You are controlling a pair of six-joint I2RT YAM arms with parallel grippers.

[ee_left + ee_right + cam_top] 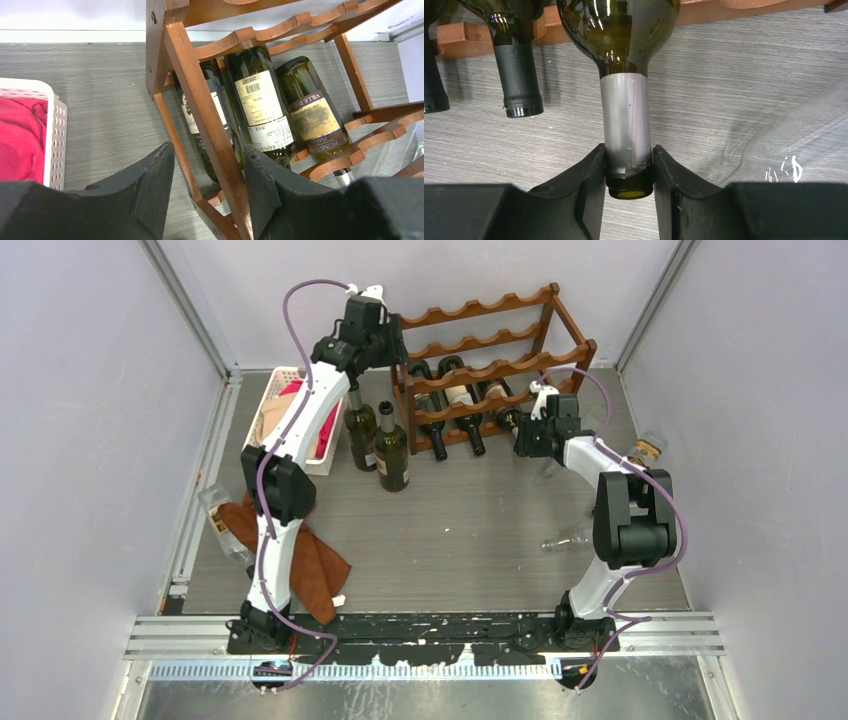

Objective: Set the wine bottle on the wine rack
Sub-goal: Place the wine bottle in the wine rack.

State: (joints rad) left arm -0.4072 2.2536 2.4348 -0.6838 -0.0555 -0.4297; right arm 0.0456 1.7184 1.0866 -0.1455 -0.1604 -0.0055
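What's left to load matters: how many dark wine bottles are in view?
5. Three lie on the wine rack: left bottle, middle bottle, right bottle, its neck in the right end effector. Two stand left of it: rear bottle, front bottle. Others may be hidden.

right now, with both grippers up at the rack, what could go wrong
1. The right gripper pinches the wine bottle only at the end of its foil neck, so the body may pivot or slip.
2. A clear glass item lies right beside that gripper; a sideways move could knock it.
3. The left gripper straddles the front post of the wine rack; pulling away skewed might drag the rack and shift the bottles in it.
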